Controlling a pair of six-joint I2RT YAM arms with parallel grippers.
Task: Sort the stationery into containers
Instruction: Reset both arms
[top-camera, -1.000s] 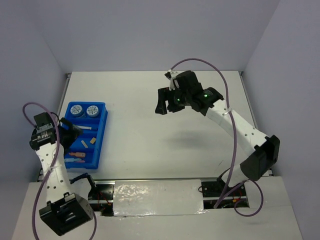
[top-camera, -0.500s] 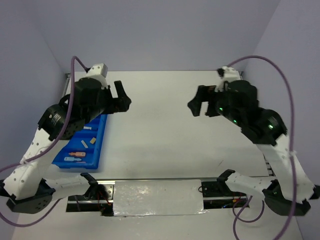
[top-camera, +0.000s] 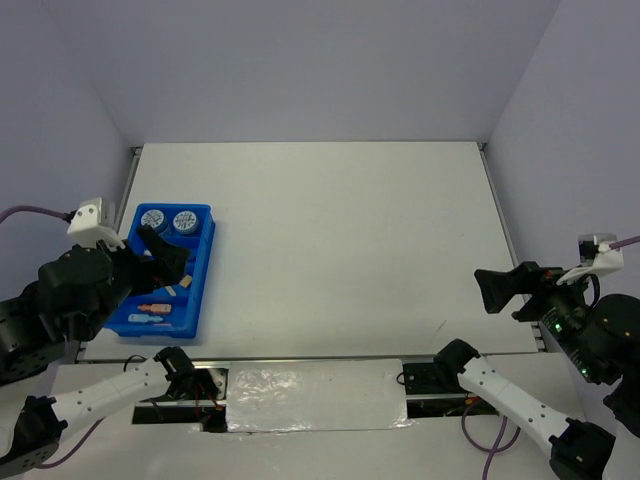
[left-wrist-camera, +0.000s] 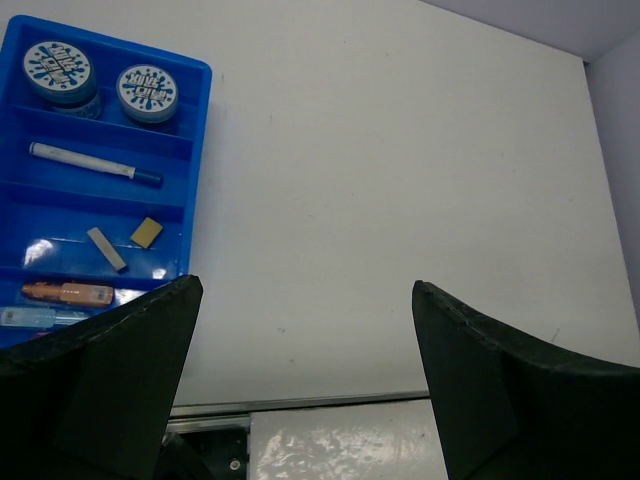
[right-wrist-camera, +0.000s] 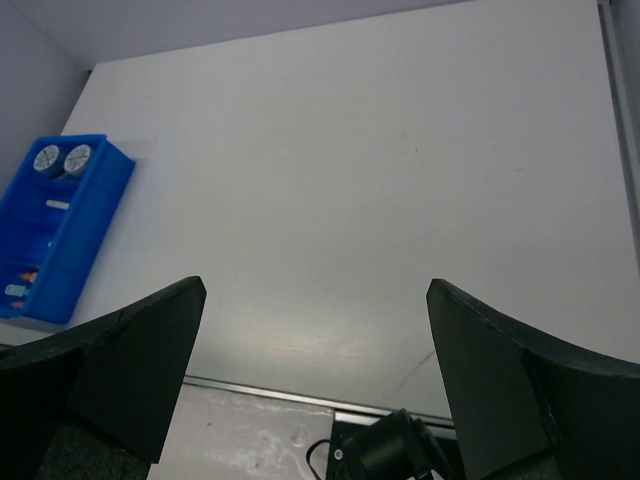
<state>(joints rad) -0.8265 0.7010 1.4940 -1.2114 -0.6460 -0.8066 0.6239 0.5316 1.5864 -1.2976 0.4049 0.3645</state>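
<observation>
The bright blue tray (top-camera: 203, 270) lies at the left of the table. It holds two round blue-and-white tubs (left-wrist-camera: 62, 70) (left-wrist-camera: 146, 90), a white pen with a blue cap (left-wrist-camera: 90, 163), a grey block (left-wrist-camera: 105, 248), a tan block (left-wrist-camera: 147, 232), an orange stick (left-wrist-camera: 70, 292) and a light-blue stick (left-wrist-camera: 30, 317). My left gripper (top-camera: 165, 250) hangs high above the tray's middle, open and empty (left-wrist-camera: 305, 283). My right gripper (top-camera: 495, 288) is high at the near right, far from the tray, open and empty (right-wrist-camera: 316, 284).
The tray also shows in the right wrist view (right-wrist-camera: 100, 215) at the far left. A metal rail with a foil-covered plate (top-camera: 315, 395) runs along the table's near edge between the arm bases. Walls close the table at the back and sides.
The left arm has risen over the tray's middle, the right has swung back from over the table's middle to the near right. Both grippers stay open and empty.
</observation>
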